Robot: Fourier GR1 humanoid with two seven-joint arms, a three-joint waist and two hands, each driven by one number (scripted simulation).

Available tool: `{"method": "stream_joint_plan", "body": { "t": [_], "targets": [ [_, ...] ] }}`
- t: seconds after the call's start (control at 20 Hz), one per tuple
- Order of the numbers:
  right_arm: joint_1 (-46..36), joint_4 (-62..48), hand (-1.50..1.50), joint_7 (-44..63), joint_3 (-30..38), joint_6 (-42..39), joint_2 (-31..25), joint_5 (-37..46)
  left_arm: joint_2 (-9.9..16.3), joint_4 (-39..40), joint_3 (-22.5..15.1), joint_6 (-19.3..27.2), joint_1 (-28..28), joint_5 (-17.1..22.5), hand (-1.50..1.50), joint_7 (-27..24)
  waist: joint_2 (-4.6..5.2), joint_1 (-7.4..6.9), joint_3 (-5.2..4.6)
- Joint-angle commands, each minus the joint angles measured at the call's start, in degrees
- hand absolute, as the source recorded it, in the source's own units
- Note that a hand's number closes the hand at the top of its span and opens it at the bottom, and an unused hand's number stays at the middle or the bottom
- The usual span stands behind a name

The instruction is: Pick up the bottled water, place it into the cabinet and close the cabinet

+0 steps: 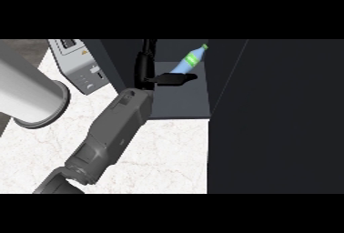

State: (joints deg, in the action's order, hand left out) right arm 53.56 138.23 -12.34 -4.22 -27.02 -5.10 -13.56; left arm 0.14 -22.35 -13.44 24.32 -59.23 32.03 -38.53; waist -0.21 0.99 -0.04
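Bottled water (pixel 189 60) sits inside the open cabinet (pixel 178 102), on its shelf toward the back, leaning w/ green cap up-right. One hand (pixel 164 78) is in view (can't tell which arm it belongs to; forearm enters from lower left). Its fingers are stretched straight, holding nothing, tips just left of the bottle. Bottle looks placed, so next is prob. pulling the hand out and swinging the dark door (pixel 275 118) shut.

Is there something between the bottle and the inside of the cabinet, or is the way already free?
Nothing visible blocks it. The bottled water is already inside the open cabinet, leaning tilted above its grey shelf. The hand reaches in just below the bottle, fingers straight. The cabinet door stands open at the right.
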Motion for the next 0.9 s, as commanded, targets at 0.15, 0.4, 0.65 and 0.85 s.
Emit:
{"method": "stream_joint_plan", "body": {
  "t": [0.15,0.4,0.65,0.85],
  "targets": [
    [2.6,8.4,-1.5,3.4,-3.7,2.1,1.7,1.4,-0.1,-13.4,-6.7,-5.1,11.7,2.7,-1.5,0.9,-0.3,-0.82,-0.04],
    [2.1,6.8,-1.5,3.0,-1.4,1.8,-0.1,0.4,-0.1,-26.7,-13.2,-7.3,20.2,5.8,-1.5,2.9,-0.42,-1.13,-0.02],
    [1.6,6.4,-1.5,2.5,-3.4,2.9,0.7,2.9,0.6,-39.6,-18.0,-4.5,28.9,3.2,-1.5,3.6,-0.43,-1.67,0.01],
    [2.3,8.0,-1.5,3.4,-2.1,2.2,-1.6,2.8,2.5,-47.2,-19.9,-4.6,32.4,2.4,-1.5,6.3,-0.23,-1.18,0.01]
  ]
}}
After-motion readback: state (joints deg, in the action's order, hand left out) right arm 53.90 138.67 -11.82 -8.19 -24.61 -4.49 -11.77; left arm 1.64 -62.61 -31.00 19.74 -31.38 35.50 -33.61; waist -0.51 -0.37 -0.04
